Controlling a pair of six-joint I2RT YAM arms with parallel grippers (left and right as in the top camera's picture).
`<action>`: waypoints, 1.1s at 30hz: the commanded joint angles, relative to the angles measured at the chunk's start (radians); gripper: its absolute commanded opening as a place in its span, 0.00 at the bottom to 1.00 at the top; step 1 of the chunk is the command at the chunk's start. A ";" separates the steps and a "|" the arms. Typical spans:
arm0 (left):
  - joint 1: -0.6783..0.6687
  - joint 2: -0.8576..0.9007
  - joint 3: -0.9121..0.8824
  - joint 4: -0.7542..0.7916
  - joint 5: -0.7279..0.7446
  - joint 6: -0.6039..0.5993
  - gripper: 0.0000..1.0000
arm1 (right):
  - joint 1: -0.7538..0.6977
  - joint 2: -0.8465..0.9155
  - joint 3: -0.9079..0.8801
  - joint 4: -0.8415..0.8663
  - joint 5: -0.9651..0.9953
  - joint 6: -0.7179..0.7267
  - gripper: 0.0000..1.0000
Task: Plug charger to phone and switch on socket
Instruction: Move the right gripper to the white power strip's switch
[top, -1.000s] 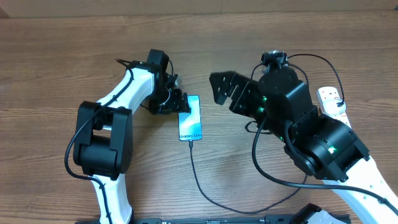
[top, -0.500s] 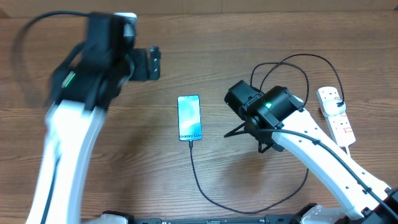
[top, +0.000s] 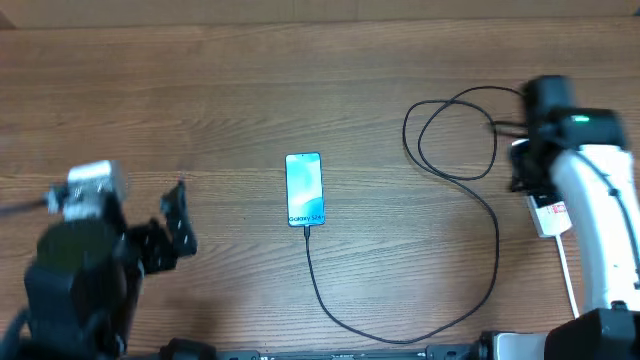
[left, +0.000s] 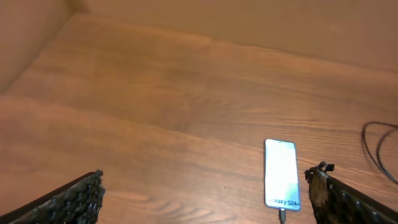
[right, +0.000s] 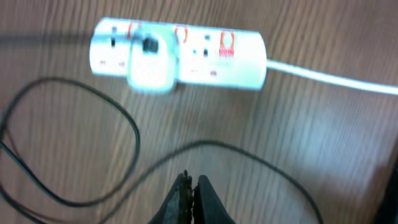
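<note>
The socket (right: 205, 53) lies across the wood at 12 o'clock, red marks on its switches and a white adapter (right: 151, 67) plugged in near its 9 o'clock end. Its white cord (right: 329, 73) runs off toward 3 o'clock. The charger (right: 134, 134) loops from 9 o'clock. At 6 o'clock, the right gripper (right: 191, 190) has its tips pressed together.

The wooden table (top: 200, 100) carried the phone (top: 305, 189), which lay flat near the middle with its lit screen up. The thin black charger cable (top: 313, 278) ran from the phone's end over the wood in a wide curve and one loop. The socket strip (right: 180, 53) and its white cord (right: 329, 78) lay at the right.
</note>
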 joint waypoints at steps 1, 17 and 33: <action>-0.002 -0.048 -0.095 0.003 -0.070 -0.113 1.00 | -0.152 -0.006 -0.004 0.071 -0.211 -0.283 0.04; -0.002 -0.006 -0.171 0.060 -0.062 -0.174 1.00 | -0.428 0.192 0.000 0.218 -0.384 -0.386 0.04; -0.002 -0.006 -0.171 0.055 -0.043 -0.174 0.99 | -0.431 0.336 0.000 0.329 -0.402 -0.399 0.04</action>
